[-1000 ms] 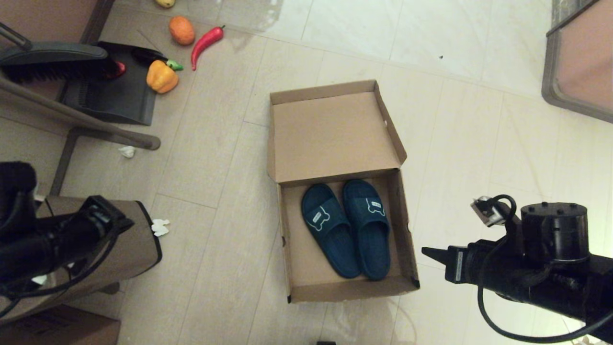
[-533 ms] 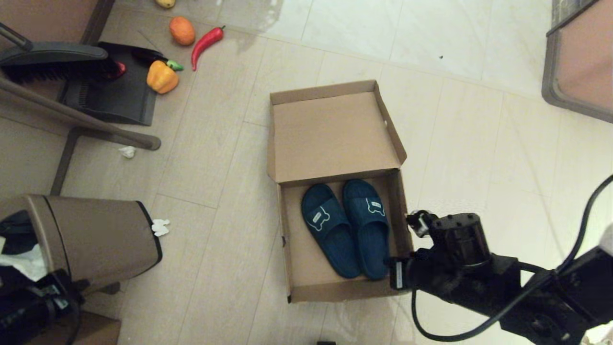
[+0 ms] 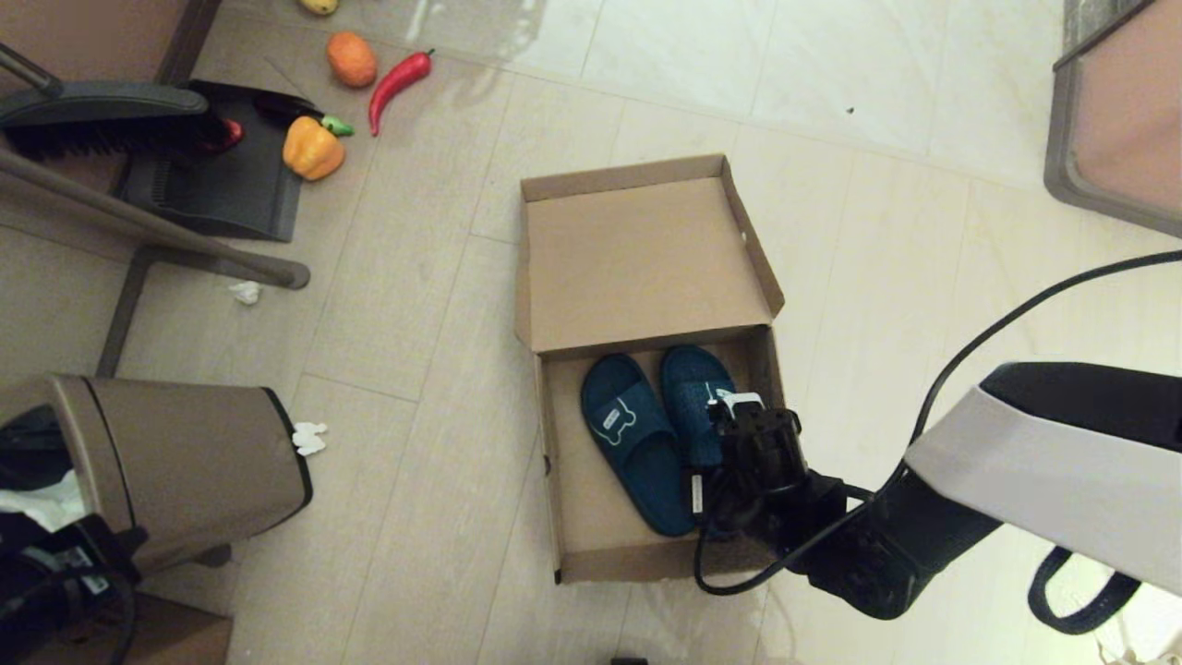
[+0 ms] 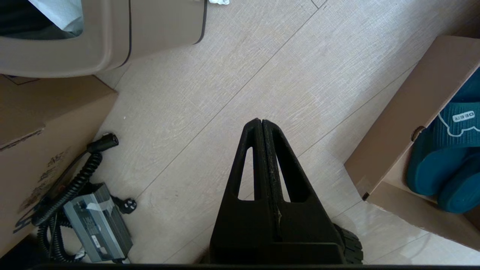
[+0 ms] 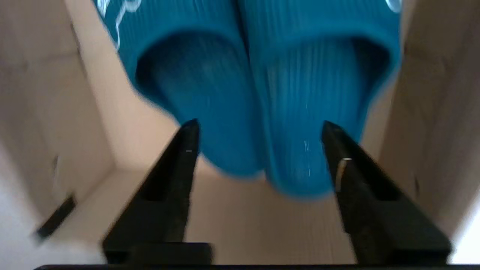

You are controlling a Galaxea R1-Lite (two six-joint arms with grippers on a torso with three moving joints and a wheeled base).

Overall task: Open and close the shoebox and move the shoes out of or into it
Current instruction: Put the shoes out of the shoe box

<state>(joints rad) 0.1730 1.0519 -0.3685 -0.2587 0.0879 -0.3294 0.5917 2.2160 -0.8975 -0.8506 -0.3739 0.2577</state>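
Observation:
The shoebox (image 3: 665,559) stands open on the floor, its lid (image 3: 637,263) folded back. Both teal slippers lie side by side inside: the left one (image 3: 633,443) is in full view, the right one (image 3: 691,383) is partly covered by my right arm. My right gripper (image 3: 729,480) hangs over the heel end of the right slipper. In the right wrist view it (image 5: 258,125) is open, its fingertips (image 5: 190,129) straddling both heels (image 5: 300,150) just above them. My left gripper (image 4: 261,122) is shut on nothing, well above the floor left of the box (image 4: 405,116).
A brown trash bin (image 3: 175,462) stands at the left. A dustpan with brush (image 3: 212,175) and toy vegetables (image 3: 314,148) lie at the far left. A printed carton (image 4: 33,123) and a power adapter with cable (image 4: 93,225) sit near my left arm. Furniture (image 3: 1117,129) stands at the far right.
My right arm has swung left from the floor beside the box and come down over the slippers' heels. My left arm has risen a little in the lower left corner.

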